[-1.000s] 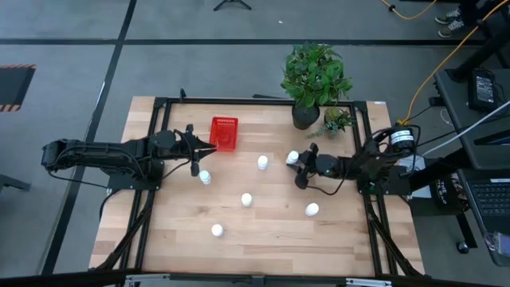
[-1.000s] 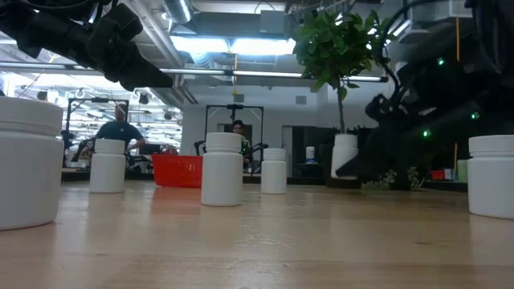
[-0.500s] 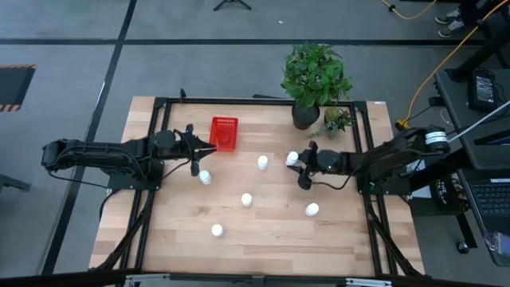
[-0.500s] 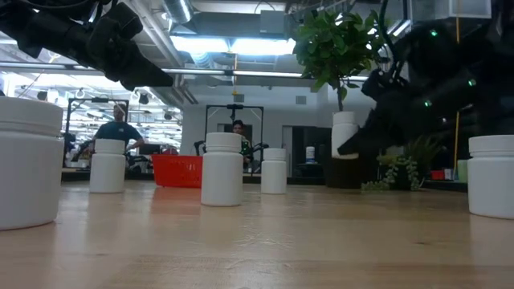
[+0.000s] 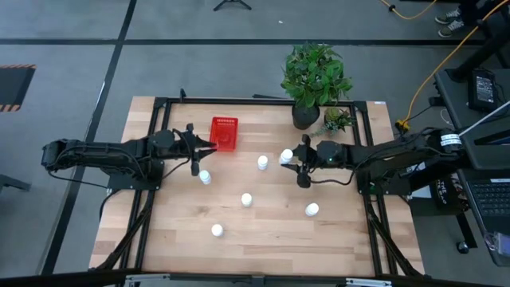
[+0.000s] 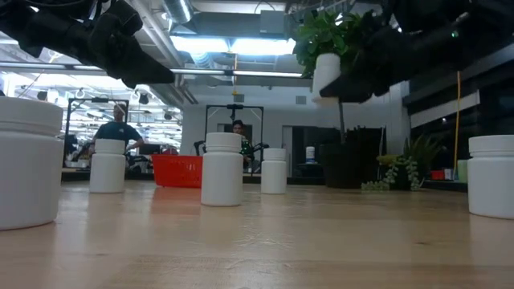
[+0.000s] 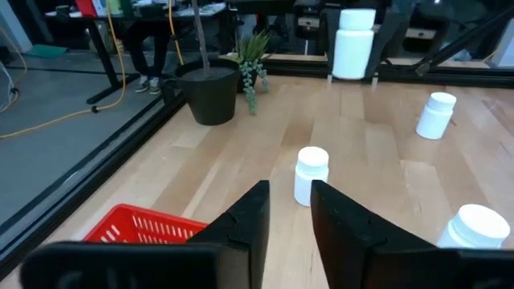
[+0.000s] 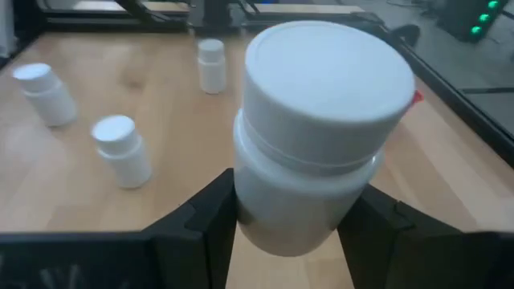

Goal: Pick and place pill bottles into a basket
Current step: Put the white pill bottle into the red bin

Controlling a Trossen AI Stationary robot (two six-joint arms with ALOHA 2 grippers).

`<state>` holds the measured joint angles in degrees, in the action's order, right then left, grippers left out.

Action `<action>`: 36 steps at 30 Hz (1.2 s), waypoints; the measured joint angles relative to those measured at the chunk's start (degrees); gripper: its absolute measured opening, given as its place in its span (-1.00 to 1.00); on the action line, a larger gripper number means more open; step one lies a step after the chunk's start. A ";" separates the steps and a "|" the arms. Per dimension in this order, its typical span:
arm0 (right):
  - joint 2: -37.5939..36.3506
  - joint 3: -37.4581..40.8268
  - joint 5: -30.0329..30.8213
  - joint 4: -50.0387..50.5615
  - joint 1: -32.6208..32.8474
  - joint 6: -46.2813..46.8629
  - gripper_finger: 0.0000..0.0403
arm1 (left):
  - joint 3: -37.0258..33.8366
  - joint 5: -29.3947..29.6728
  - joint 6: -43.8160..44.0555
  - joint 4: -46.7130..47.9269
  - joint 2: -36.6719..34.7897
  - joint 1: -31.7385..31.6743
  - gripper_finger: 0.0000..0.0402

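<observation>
My right gripper (image 5: 293, 159) is shut on a white pill bottle (image 5: 286, 156), held well above the table in the low view (image 6: 325, 76). Five more white bottles stand upright on their bases on the wood: (image 5: 262, 163), (image 5: 205, 177), (image 5: 247, 199), (image 5: 311, 210), (image 5: 217, 230). The red basket (image 5: 224, 133) sits on the table at the far left of centre. My left gripper (image 5: 209, 147) hovers just beside the basket, empty, its fingers a narrow gap apart in the left wrist view (image 7: 289, 217). My right gripper pinches the bottle's body (image 8: 265, 209), below the cap (image 8: 329, 72), between its two fingers, one on each side. The fingers come roughly level from the table's right side. The bottle is lifted clear of the table and nearly upright, cap up.
A dark pot with a green plant (image 5: 307, 112) and a smaller plant (image 5: 335, 121) stand at the far edge, just behind my right gripper. The table's black frame rails (image 5: 374, 199) run along its edges. People show in the room beyond (image 6: 119, 128).
My right gripper has risen from table height with the pill bottle and moved a little toward the table's left. The bottle, which stood low by the plant pot, is now lifted clear and high above the wood.
</observation>
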<state>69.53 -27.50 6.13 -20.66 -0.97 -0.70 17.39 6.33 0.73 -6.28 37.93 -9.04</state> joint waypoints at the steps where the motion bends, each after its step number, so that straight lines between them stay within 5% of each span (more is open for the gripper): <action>1: -0.52 -0.19 -0.13 0.77 0.00 -0.25 -0.15 | 0.00 0.00 0.00 -0.05 -0.02 0.12 -0.51; 11: -6.94 -0.48 -1.48 2.55 -0.02 -2.93 -0.16 | 0.00 -3.48 -4.57 -6.90 0.00 3.85 -0.10; 18: -8.99 -1.53 -1.43 5.11 -0.07 -3.88 -0.16 | 0.00 -3.45 -4.17 -11.17 -0.06 6.11 -0.03; 26: -3.17 -12.89 -3.31 15.41 -0.04 -5.55 -0.16 | 0.00 -1.29 1.41 -13.44 2.63 6.10 -0.02; 36: 7.07 -19.37 -5.80 15.18 -0.04 -4.39 -0.16 | 6.72 -1.36 1.23 -17.12 16.32 6.10 -0.02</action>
<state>76.59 -46.88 0.33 -5.48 -1.02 -5.08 24.11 4.97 1.96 -23.40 54.26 -2.94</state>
